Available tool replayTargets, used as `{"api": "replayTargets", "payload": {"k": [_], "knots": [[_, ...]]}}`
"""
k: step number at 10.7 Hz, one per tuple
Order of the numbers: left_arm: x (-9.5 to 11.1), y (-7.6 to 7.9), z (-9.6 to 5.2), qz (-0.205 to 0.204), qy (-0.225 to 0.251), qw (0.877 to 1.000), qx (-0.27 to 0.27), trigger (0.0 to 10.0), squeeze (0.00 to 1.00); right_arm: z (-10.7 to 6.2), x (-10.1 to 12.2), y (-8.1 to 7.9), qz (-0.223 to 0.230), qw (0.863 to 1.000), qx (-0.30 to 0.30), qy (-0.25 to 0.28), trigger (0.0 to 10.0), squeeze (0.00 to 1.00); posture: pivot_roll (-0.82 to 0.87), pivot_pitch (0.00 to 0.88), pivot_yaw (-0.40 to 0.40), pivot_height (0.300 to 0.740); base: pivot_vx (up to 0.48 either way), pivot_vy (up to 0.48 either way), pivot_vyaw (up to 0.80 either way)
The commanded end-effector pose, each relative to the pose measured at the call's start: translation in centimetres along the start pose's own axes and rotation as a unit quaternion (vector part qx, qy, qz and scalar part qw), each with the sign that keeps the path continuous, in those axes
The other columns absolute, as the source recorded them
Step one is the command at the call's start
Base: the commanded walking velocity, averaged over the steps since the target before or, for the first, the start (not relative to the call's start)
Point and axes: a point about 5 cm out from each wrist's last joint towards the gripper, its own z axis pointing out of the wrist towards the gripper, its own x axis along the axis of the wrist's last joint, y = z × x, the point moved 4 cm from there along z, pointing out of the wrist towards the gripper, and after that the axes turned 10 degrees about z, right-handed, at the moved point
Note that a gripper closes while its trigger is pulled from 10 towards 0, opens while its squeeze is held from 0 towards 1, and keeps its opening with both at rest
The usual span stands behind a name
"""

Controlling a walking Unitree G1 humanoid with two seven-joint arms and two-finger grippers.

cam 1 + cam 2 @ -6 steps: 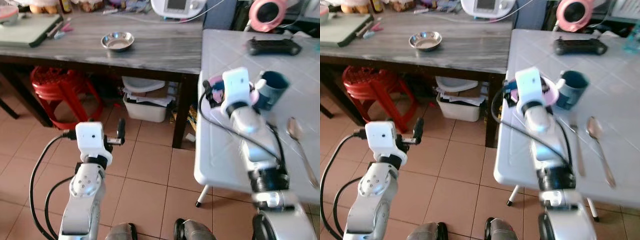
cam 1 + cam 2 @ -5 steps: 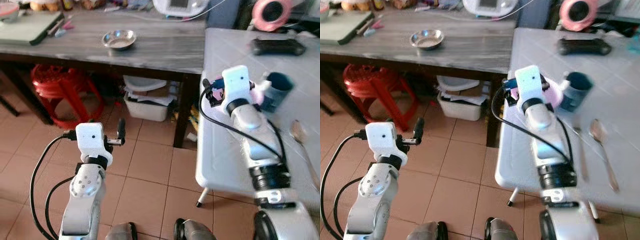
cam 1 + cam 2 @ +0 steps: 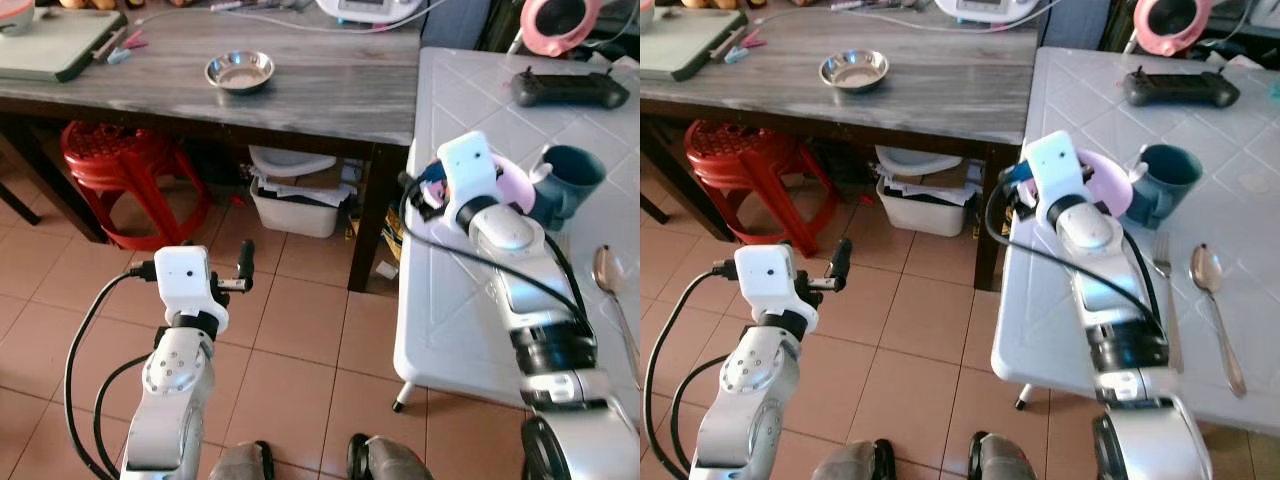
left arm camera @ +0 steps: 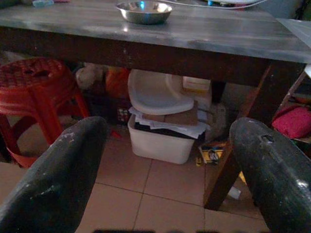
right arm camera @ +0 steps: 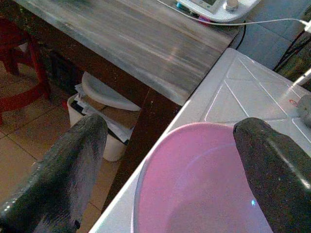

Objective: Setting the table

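Observation:
A pink plate (image 5: 204, 194) lies near the left edge of the white table (image 3: 470, 330), with a teal mug (image 3: 570, 180) just to its right. A fork (image 3: 1167, 310) and a spoon (image 3: 1212, 295) lie nearer to me on the same table. My right gripper (image 5: 170, 160) hovers open over the plate's near rim, its fingers (image 5: 68, 174) spread wide and gripping nothing. My left gripper (image 4: 167, 165) is open and high over the tiled floor, pointing at the wooden table (image 3: 330, 90). A small steel bowl (image 3: 238, 70) sits on that table.
A red stool (image 3: 110, 165) and a white bin (image 3: 300, 205) with papers stand under the wooden table. A black controller (image 3: 570, 88) lies at the back of the white table. A green board (image 3: 55, 50) and a white appliance (image 3: 370, 8) are on the wooden table.
The whole view has shifted, so the camera moved. My right gripper has drawn slightly away from the mug toward the table's left edge, baring more of the pink plate. The left arm holds still.

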Motion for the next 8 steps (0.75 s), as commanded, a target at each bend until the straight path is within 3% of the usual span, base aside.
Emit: {"api": "replayTargets", "payload": {"k": [1,4,7,8], "knots": [[0.0,-0.1,-0.2,-0.001,-0.001,1.0,-0.003,10.0,0.0,-0.3,0.2,0.1,-0.006,1.0,0.0,-0.001,10.0,0.0,0.0,0.175,0.012,0.74,0.0,0.0,0.0],[-0.1,0.4,-0.2,-0.005,-0.003,1.0,-0.011,10.0,0.0,-1.0,-0.8,0.1,0.025,0.999,0.006,-0.032,10.0,0.0,-0.01,0.176,0.012,0.74,0.0,0.0,0.0],[-0.2,0.6,-0.1,-0.008,-0.005,1.0,-0.016,10.0,0.0,-1.1,-1.4,-0.4,0.027,0.996,0.053,-0.062,10.0,0.0,-0.02,0.177,0.001,0.74,0.0,0.0,0.0],[-0.3,0.9,-0.3,-0.038,-0.02,0.999,-0.026,10.0,0.0,-1.5,-2.0,-0.5,0.025,0.994,0.067,-0.083,10.0,0.0,-0.02,0.178,-0.002,0.74,0.0,0.0,0.0]]}}
